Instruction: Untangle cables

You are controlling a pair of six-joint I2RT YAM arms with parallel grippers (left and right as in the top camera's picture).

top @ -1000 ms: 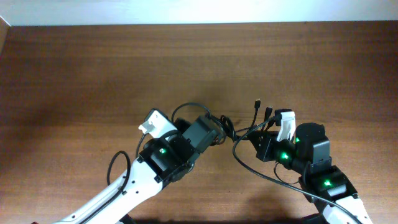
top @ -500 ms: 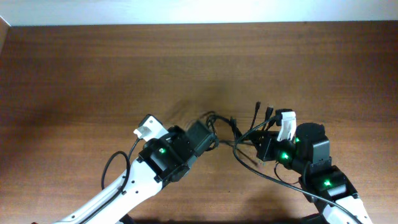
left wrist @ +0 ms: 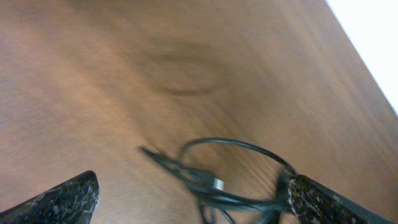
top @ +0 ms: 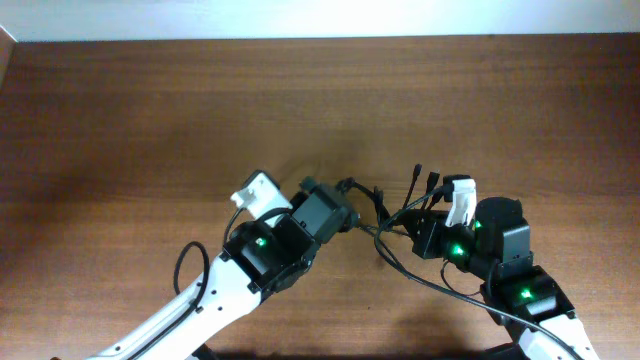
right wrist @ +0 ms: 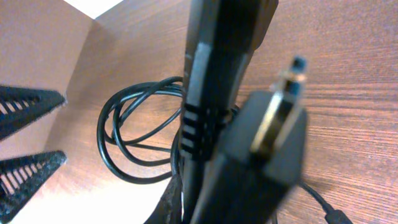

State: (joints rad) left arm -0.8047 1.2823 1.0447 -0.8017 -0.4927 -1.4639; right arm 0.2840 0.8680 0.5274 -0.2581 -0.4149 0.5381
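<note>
The cables are thin black cords bunched between my two arms, with plug ends pointing away from me. My left gripper stands wide open. In the left wrist view its fingers are far apart, and a cable loop with a metal-tipped plug hangs above the wood between them, close to the right finger. My right gripper is shut on the cables. In the right wrist view, black plugs rise from its jaws, one with a metal tip, and loops lie behind them.
The brown wooden table runs to a white back wall. One cable trails from the right wrist's camera toward the right arm's base. A white clip sits on the right arm, and another on the left arm.
My left gripper has opened wide and let go of the cable loop it held. The loop now hangs from the right gripper, above the table in front of the left fingers. The right arm has not moved.
</note>
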